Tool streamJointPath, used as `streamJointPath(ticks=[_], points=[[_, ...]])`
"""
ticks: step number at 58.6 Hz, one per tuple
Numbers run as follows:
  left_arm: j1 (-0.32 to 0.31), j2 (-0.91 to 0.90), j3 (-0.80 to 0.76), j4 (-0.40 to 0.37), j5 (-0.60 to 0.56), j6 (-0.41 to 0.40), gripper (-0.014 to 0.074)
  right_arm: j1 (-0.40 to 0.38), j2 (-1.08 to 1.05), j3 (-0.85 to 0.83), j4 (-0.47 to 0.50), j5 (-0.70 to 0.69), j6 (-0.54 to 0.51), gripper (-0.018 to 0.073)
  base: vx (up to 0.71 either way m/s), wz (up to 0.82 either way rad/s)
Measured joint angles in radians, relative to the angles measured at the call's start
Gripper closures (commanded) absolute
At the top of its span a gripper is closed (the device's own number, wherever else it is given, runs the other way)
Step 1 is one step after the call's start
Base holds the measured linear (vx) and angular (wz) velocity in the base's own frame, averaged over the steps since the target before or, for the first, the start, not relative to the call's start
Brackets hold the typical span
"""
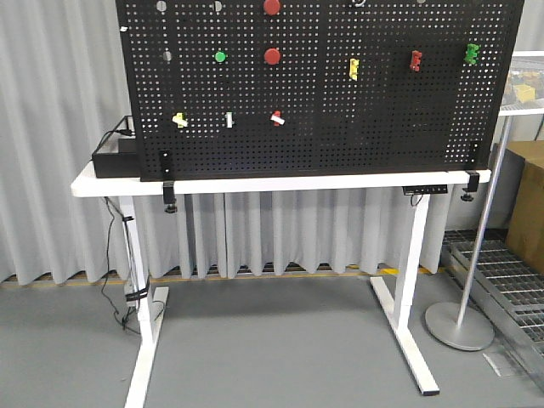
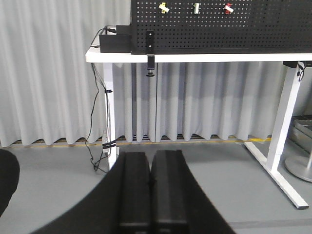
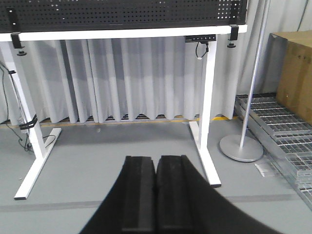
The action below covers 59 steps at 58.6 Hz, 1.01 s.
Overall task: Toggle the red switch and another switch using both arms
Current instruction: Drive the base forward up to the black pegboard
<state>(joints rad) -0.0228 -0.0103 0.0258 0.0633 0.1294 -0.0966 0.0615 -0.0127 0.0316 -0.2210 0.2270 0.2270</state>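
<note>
Table (image 1: 280,181): white, carries the board at working height.
Pegboard (image 1: 314,85): black, stood upright and held by clamps (image 1: 169,191), so its toggles face the arms.
Left gripper (image 2: 150,185): low, well short of the board, fingers pressed together on nothing; likely set to nudge.
Right gripper (image 3: 156,190): likewise clenched and empty.
Red switch (image 1: 277,119): bottom row, white tip.
Cream switch (image 1: 179,120): same row, further left.

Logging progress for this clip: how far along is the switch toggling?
Nothing looks done. The red switch and pale yellow switch sit on the pegboard, no arm near. Left gripper and right gripper are shut, empty, back from the table. Approach and both toggles remain.
</note>
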Motion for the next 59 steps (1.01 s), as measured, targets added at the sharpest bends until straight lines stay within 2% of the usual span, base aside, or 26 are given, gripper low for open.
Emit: streamJointPath(ticks=[25,59], points=[[0.000,0.000,0.000,0.000,0.000,0.000,0.0594,0.000,0.000,0.000,0.000,0.000,0.000,0.0566,0.26,-0.04],[0.000,0.000,0.000,0.000,0.000,0.000,0.0594,0.000,0.000,0.000,0.000,0.001,0.000,0.0566,0.38,-0.01]])
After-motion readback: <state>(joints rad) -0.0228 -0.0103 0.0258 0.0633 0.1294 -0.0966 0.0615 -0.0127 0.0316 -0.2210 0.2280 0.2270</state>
